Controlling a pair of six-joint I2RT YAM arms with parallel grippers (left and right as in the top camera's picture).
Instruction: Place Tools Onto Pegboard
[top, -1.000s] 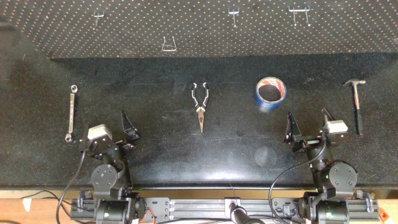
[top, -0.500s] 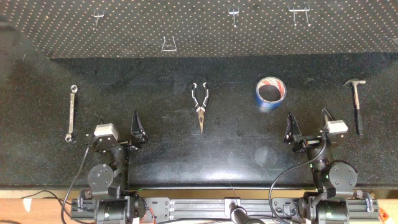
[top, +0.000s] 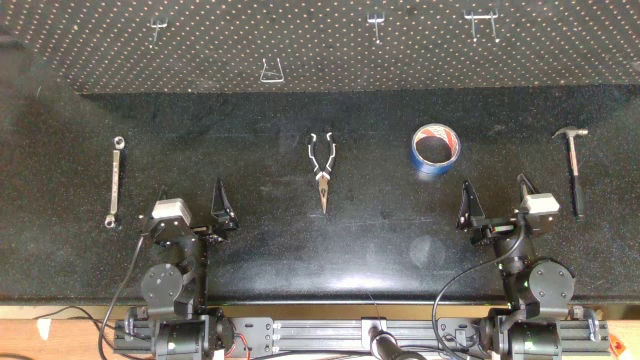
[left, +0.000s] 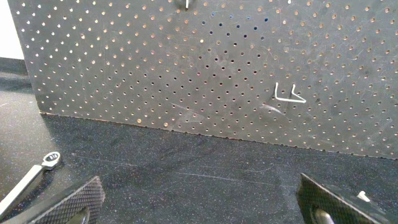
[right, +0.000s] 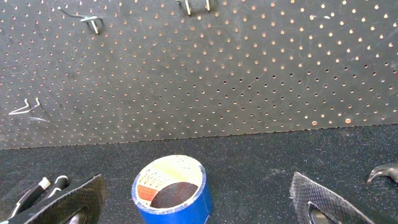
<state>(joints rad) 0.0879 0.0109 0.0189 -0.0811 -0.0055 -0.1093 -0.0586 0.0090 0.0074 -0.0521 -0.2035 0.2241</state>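
Note:
Four tools lie in a row on the black table: a wrench at the left, needle-nose pliers in the middle, a blue tape roll and a hammer at the right. My left gripper hovers open and empty near the front, between the wrench and the pliers. Its wrist view shows the wrench end and a wire hook on the pegboard. My right gripper stands open and empty in front of the tape roll, with the pliers' handles and the hammer head to either side.
The pegboard rises along the table's back edge. It carries several wire hooks, among them a left one, a low loop, a middle one and a right pair. Bare table separates the tools.
The left arm swung a little to the right between one second and half a second ago, then held still. The right arm and the tools have not moved.

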